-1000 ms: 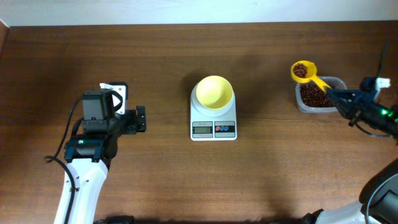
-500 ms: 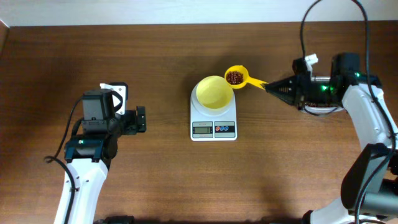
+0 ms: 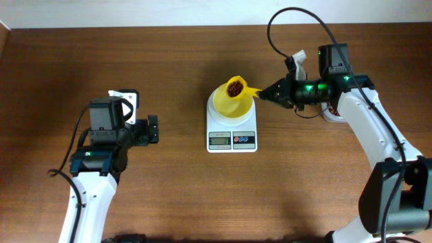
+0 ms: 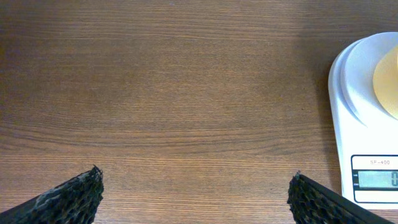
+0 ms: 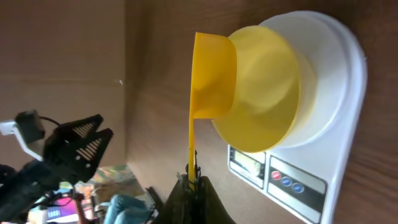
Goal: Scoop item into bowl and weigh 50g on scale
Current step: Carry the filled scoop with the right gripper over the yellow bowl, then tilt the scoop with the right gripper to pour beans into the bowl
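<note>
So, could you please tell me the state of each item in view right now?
scoop: loaded, raised over the bowl.
beans: in the scoop, not yet poured.
bowl: upright on the scale, no beans visible inside.
scale: carrying the bowl.
right gripper: shut on the scoop's handle.
left gripper: open, empty, over the table.

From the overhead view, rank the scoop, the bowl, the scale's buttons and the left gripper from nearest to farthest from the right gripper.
1. The scoop: its handle is clamped in the right gripper, its head over the bowl.
2. The bowl: on the scale, just beyond the scoop.
3. The scale buttons: at the scale's front edge.
4. The left gripper: far across the table, open.
</note>
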You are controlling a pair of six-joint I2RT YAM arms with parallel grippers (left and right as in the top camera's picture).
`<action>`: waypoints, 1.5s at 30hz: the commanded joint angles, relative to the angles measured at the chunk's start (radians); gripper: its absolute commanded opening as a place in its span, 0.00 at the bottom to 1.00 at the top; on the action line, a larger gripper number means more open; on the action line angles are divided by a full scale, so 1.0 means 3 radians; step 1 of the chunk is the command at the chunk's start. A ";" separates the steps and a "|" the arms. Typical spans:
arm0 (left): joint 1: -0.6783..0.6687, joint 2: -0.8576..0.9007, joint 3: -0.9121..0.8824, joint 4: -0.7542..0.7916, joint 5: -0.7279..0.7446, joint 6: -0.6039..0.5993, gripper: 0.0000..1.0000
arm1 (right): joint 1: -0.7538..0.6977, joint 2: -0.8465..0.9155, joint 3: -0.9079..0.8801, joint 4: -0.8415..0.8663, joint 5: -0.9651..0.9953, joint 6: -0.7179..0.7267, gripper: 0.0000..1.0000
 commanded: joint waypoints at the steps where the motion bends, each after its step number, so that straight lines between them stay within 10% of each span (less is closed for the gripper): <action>1: 0.0017 0.0018 -0.0010 0.0004 -0.0023 0.0051 0.99 | 0.0018 0.0001 0.0048 0.0010 0.0137 -0.0319 0.04; 18: 0.0017 0.0018 -0.0010 0.0005 -0.0023 0.0051 0.99 | 0.0155 -0.0177 0.0067 -0.0017 0.0490 -0.1314 0.04; 45: 0.0017 0.0018 -0.0010 0.0004 -0.0023 0.0051 0.99 | 0.0516 -0.0188 0.0273 -0.0380 0.1359 -0.1423 0.04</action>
